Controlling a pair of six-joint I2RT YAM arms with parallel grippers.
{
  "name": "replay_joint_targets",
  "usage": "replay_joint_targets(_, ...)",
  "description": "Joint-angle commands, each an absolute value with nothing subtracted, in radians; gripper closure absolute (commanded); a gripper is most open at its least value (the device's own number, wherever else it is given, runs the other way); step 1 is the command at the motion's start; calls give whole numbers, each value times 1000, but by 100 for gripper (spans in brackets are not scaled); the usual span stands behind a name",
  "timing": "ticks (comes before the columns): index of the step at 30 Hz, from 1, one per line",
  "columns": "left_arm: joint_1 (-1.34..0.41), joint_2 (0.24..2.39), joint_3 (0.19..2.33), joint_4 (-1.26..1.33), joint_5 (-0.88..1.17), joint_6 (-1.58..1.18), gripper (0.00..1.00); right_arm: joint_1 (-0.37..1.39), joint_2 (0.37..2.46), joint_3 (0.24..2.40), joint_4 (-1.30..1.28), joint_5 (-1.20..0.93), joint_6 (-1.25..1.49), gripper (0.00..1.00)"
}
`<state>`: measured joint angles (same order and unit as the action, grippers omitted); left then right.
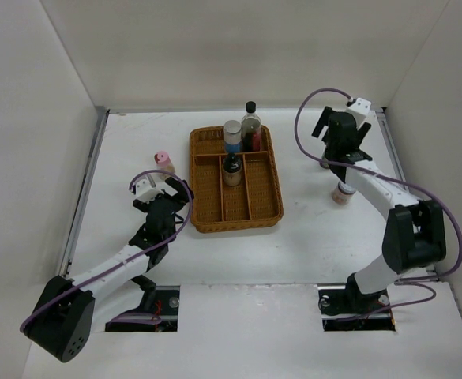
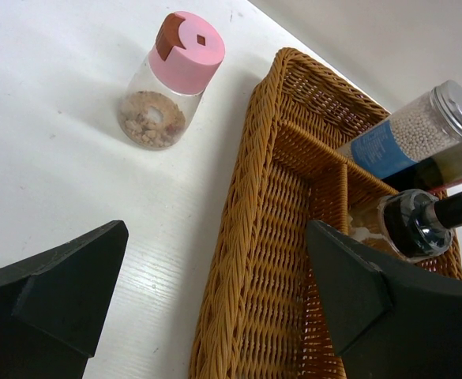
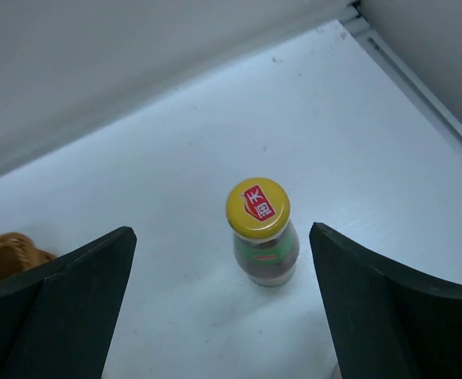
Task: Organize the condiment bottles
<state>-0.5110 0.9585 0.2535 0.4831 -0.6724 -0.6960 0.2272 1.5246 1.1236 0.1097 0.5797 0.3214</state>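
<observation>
Left gripper (image 2: 216, 235): jaws spread wide, holding nothing. Just ahead: rim of brown wicker divided tray (image 2: 242, 260). Beyond, right, inside tray: short dark black-capped bottle (image 2: 420, 225), then grey-lidded blue-labelled jar (image 2: 408, 138). Far left: clear pink-lidded jar (image 2: 171, 83) upright on white table (image 2: 49, 150), apart from tray.
Right gripper (image 3: 223, 233): jaws wide, empty. Ahead, centred on gap: yellow-capped glass bottle (image 3: 261, 229), upright, touching neither finger.

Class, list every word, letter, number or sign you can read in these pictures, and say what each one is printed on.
"K": white letter on a red tag on the lid of the yellow-capped bottle; the small square mark beside it is too small to read.
Green and red band on the same bottle: blurred, unreadable.
Blue label on the grey-lidded jar: no print legible.
Pink-lidded jar: no text, only a diamond shape on the lid.
</observation>
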Motion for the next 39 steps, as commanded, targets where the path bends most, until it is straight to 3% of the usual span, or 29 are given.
replay_joint_targets(1,-512,957,253,532,-670,-704,0,202,1581,1201,74,589,308,1)
replay_joint_targets(6,-508,951,253,532,-670,-704,0,156,1670,1272,55,571,285,6)
replay_joint_targets(11,-508,953,255,532,-670,-704,0,145,1726,1301,66,577,269,34)
replay_joint_targets(15,-507,951,250,532,-670,-704,0,148,1724,1301,112,595,223,63)
replay_joint_targets(17,-507,951,255,532,-670,-704,0,157,1677,1276,136,636,206,68)
replay_joint_targets(26,-505,957,253,535,-670,-704,0,388,1414,1201,192,611,166,70)
replay_joint_targets(39,-504,945,247,534,-673,-704,0,651,1551,1324,242,537,166,69)
